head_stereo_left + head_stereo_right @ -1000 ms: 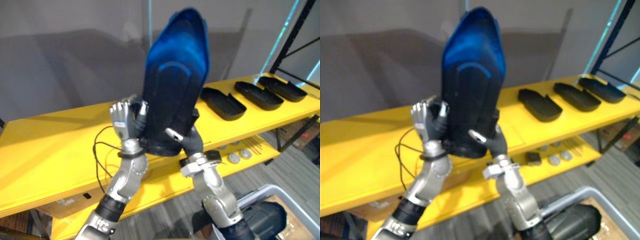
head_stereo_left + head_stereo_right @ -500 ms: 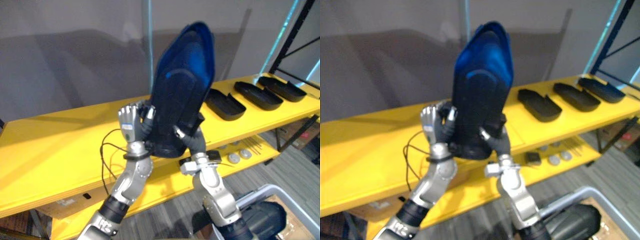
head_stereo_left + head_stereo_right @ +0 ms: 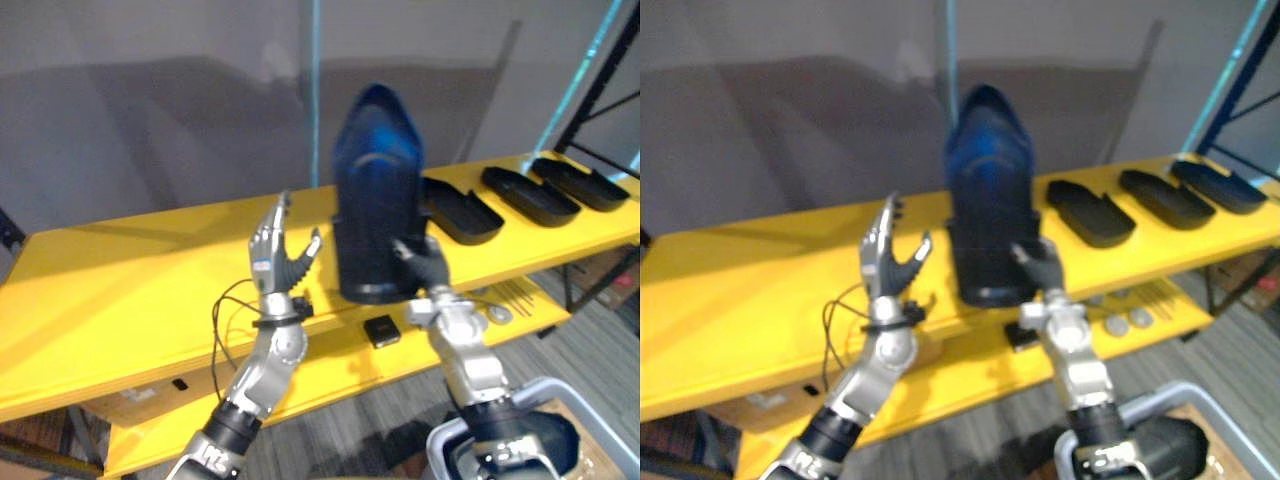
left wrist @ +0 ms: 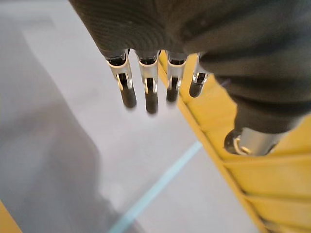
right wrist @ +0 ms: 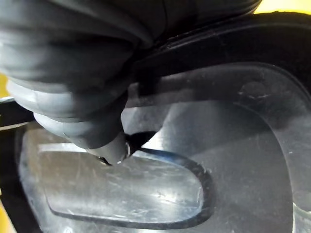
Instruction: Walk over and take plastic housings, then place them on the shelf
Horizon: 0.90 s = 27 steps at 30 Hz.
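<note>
Held up in the air in front of the yellow shelf, upright: plastic housing, tall, dark, with a blue sheen toward its rounded top. At its lower corner on the robot's right, right hand, thumb laid across the front face, the rest of the hand round the edge and behind. Seemingly a pinch, though the far side is hidden in both eye views. From the right wrist view, a much closer look at that thumb: tip pressed flat on a glossy, scratched dark surface, a raised rounded outline just past it. From the head, the same contact small and partly masked by the wrist.

Just beside the housing on the robot's left, apart from it: left hand, raised, palm turned toward the housing, fingers straight and spread, holding nothing. Gap between hand and housing plain in the eye views. From the left wrist view, dark-tipped fingers in a straight row against grey wall and a strip of yellow board.

On the top board of the shelf to the robot's right, close beside the upright one in view: three more black housings, lying flat in a row. On the lower board, below the right hand: small black box and a few silver discs. Behind the upright housing, thin blue-green post.
</note>
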Available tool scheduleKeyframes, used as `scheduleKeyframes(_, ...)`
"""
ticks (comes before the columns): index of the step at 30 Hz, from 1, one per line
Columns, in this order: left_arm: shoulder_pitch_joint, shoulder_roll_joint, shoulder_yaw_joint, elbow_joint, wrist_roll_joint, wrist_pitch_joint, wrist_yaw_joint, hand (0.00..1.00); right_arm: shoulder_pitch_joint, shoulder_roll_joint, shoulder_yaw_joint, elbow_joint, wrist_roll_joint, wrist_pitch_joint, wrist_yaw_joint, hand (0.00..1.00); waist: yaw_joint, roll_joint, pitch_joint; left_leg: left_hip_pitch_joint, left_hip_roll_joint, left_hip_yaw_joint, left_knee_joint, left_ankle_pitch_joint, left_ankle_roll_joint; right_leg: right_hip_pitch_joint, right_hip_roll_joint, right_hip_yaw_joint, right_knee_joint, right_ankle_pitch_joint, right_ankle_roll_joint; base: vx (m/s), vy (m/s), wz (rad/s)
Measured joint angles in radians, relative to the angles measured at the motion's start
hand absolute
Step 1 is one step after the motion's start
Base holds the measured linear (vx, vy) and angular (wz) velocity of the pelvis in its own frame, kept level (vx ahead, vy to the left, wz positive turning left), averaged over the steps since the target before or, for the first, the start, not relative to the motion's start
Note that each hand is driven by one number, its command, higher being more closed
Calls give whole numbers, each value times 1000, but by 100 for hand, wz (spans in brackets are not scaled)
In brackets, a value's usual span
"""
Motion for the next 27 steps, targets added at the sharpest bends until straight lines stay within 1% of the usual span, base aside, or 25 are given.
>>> scheduleKeyframes(1, 6, 12, 6, 0, -4, 0, -1, 0, -11, -16, -6, 20, 10, 7, 10, 100, 0, 1, 1, 0, 1, 0, 2, 1, -1, 0, 0, 0, 0, 0, 0, 0, 0, 0)
scheduleKeyframes(3, 28, 35, 15, -3, -9, -1, -3, 0, -72, -73, -14, 106, 42, 10, 62, 100, 2, 6, 6, 0, 1, -2, 2, 2, -1, 0, 1, -1, 0, 0, 0, 0, 0, 0)
scheduleKeyframes(5, 43, 34, 11, -13, -16, -6, -20, 0, -127, -100, -15, 172, 68, 10, 94, 100, 7, 5, 7, -1, 0, -6, 2, 3, -1, 1, 0, -3, 0, 0, 0, -5, 0, 5)
scheduleKeyframes(9, 72, 38, 20, -45, -77, -31, -42, 0, -211, -148, -19, 271, 105, 11, 152, 100, 11, -2, 12, -15, 0, -31, 2, 8, 0, 4, -1, -29, 0, 0, 0, -13, -10, 20)
scheduleKeyframes(11, 126, 39, 61, -71, -111, -36, -65, 0, -253, -184, -22, 351, 105, 20, 184, 100, 26, -2, 15, -18, 0, -48, 2, 11, 0, 8, -1, -43, 0, 0, 0, 0, -13, 18)
scheduleKeyframes(12, 140, 39, 70, -73, -120, -36, -70, 0, -255, -199, -23, 365, 105, 21, 192, 100, 30, 0, 18, -17, 0, -55, 2, 12, 0, 15, -1, -51, 0, 0, 0, 5, -5, 28)
scheduleKeyframes(14, 212, 42, 119, -82, -127, -43, -85, 0, -261, -248, -25, 414, 106, 28, 225, 100, 50, 4, 25, -21, -1, -72, 2, 13, -1, 20, -1, -57, 1, 0, 0, 0, 5, 22)
scheduleKeyframes(15, 228, 42, 131, -84, -131, -45, -90, 0, -264, -256, -25, 424, 106, 30, 233, 100, 55, 4, 28, -21, -1, -74, 2, 14, -1, 20, -1, -58, 2, 0, 0, 2, 2, 11)
scheduleKeyframes(16, 249, 43, 144, -86, -150, -54, -102, 0, -267, -271, -25, 438, 106, 36, 253, 100, 63, 4, 33, -22, -1, -79, 2, 15, -1, 21, -1, -62, 3, 0, 0, -4, -17, 22)
scheduleKeyframes(17, 284, 49, 159, -87, -163, -71, -121, 0, -285, -294, -25, 475, 106, 49, 296, 100, 64, 4, 37, -33, -2, -92, 2, 20, 0, 21, -1, -83, 4, 0, 0, -1, -19, 28)
scheduleKeyframes(19, 306, 63, 161, -89, -165, -80, -145, 0, -313, -316, -25, 518, 105, 51, 336, 100, 67, 5, 50, -37, -3, -109, 2, 26, 0, 25, -2, -90, 6, 0, 0, -9, -5, 30)
scheduleKeyframes(20, 327, 78, 161, -89, -166, -85, -163, 0, -348, -329, -24, 564, 105, 53, 370, 100, 76, 5, 57, -36, -3, -112, 2, 28, 0, 29, -2, -100, 7, 0, 0, -20, 0, 22)
scheduleKeyframes(22, 349, 80, 164, -89, -168, -100, -181, 0, -380, -346, -23, 605, 105, 61, 402, 100, 90, 8, 59, -37, -3, -125, 2, 29, 0, 33, -2, -107, 7, 0, -1, -11, -1, 16)
scheduleKeyframes(23, 370, 80, 164, -97, -194, -111, -197, 0, -419, -366, -21, 652, 105, 65, 433, 100, 100, 10, 64, -41, -4, -135, 2, 33, 0, 34, -2, -112, 8, -1, -1, -5, 8, 16)
scheduleKeyframes(25, 386, 80, 164, -111, -204, -116, -206, 0, -458, -386, -20, 695, 106, 66, 459, 100, 115, 12, 78, -43, -4, -136, 2, 35, -1, 34, -2, -114, 9, -1, -1, -18, -3, 14)
scheduleKeyframes(27, 402, 80, 164, -114, -209, -121, -228, 0, -499, -412, -18, 747, 106, 66, 489, 100, 127, 14, 89, -57, -6, -162, 2, 45, -2, 35, -3, -143, 10, -3, -5, -24, -19, 29)
